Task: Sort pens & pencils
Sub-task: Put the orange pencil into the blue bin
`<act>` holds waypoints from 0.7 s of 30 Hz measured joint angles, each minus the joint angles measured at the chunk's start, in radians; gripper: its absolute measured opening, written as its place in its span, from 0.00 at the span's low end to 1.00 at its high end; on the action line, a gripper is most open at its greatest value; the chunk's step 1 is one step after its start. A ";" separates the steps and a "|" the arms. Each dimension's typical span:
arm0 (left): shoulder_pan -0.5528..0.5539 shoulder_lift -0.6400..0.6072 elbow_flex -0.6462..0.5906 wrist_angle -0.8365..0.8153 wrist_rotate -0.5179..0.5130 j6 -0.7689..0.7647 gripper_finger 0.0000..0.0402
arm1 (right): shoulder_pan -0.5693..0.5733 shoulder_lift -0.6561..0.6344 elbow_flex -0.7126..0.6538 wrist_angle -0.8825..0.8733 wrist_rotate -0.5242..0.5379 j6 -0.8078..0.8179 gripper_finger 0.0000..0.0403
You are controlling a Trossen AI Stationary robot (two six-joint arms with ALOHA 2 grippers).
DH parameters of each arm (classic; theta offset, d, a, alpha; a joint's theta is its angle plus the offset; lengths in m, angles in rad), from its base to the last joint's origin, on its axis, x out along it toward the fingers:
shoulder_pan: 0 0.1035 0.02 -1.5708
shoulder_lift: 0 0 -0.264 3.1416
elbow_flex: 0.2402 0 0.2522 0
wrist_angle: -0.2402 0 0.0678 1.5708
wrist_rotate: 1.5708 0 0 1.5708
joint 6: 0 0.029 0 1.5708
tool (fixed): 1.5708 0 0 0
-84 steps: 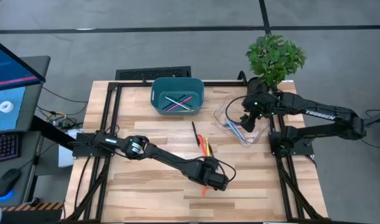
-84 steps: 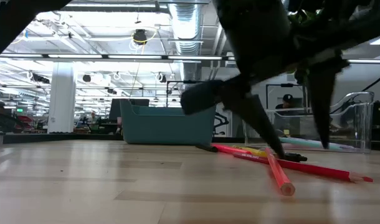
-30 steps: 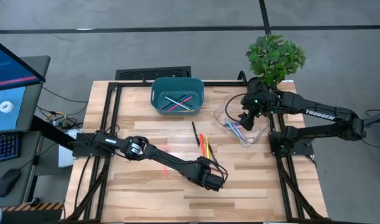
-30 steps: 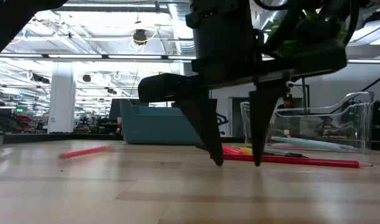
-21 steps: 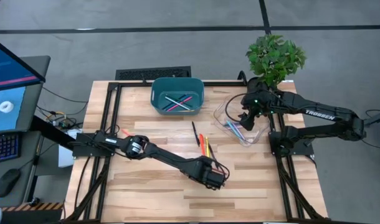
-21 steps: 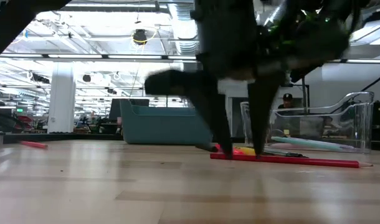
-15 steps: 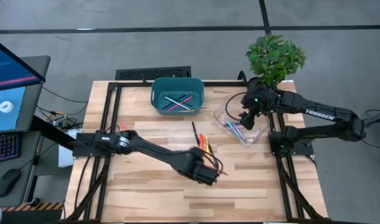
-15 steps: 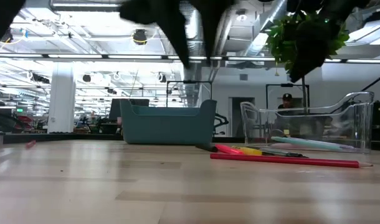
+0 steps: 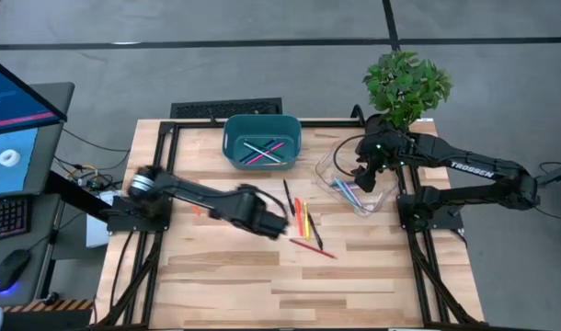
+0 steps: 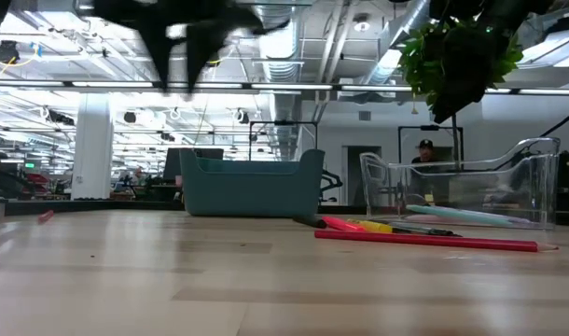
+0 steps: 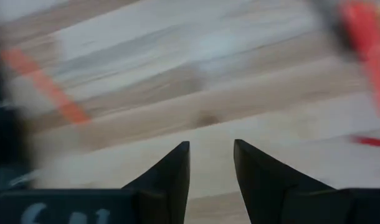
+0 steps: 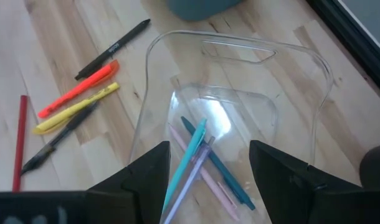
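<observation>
Pens & pencils (image 9: 303,219) lie loose mid-desk: black, orange, yellow sticks roughly parallel, long axes running near-to-far; one red pencil (image 9: 314,247) nearer, angled across boards. Left end effector (image 9: 271,224) hovers above desk (image 9: 225,276) just left of cluster, fingers slightly spread, nothing between them; judged the closer arm, cluster lying to its right. Stray orange stick (image 9: 197,210) further left. Right end effector (image 9: 362,180) spread, empty, over clear tray (image 9: 328,164) holding teal, purple, pink sticks. Teal bin (image 9: 262,125), far centre, holds more.

Bright overhead light, left wrist view motion-blurred
</observation>
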 joint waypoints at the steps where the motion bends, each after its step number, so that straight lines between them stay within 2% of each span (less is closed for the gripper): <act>1: 0.007 -0.036 -0.071 0.005 0.016 -0.022 0.29 | 0.000 0.000 0.000 0.000 0.000 0.002 0.59; 6: 0.027 -0.177 -0.412 0.088 0.096 -0.176 0.29 | 0.000 0.000 0.000 0.001 0.001 0.034 0.59; 10: 0.043 -0.275 -0.613 0.151 0.133 -0.284 0.29 | -0.006 0.000 0.000 0.010 0.001 0.035 0.59; 14: 0.067 -0.340 -0.750 0.216 0.127 -0.365 0.29 | -0.021 0.000 0.000 0.033 0.003 0.061 0.59; 21: 0.122 -0.352 -0.905 0.304 0.132 -0.457 0.29 | -0.040 0.000 0.000 0.049 0.003 0.072 0.59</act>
